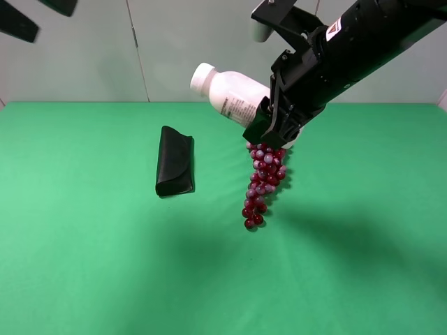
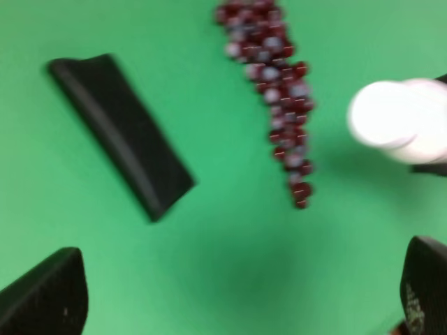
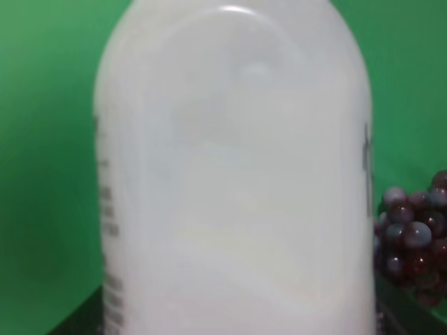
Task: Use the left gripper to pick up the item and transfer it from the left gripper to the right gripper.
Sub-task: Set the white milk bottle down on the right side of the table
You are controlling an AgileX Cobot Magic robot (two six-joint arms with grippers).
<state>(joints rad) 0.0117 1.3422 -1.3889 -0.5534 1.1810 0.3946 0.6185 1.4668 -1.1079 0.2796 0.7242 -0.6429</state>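
Observation:
The white bottle [image 1: 227, 91] is held in the air, tilted, cap toward the upper left, above the green table. My right gripper [image 1: 269, 122] is shut on its base end. In the right wrist view the bottle [image 3: 234, 174] fills the frame, so only dark finger edges show at the bottom. My left gripper [image 1: 38, 14] is up at the far left corner, well apart from the bottle. In the left wrist view its gripper [image 2: 244, 269] is open and empty, and the bottle's cap end [image 2: 398, 118] shows off to one side.
A bunch of red grapes [image 1: 263, 181] lies on the green table [image 1: 84, 265] just below the right gripper; it also shows in the wrist views [image 2: 276, 91] [image 3: 412, 237]. A black folded case [image 1: 174, 160] lies left of the grapes, also seen in the left wrist view [image 2: 119, 132].

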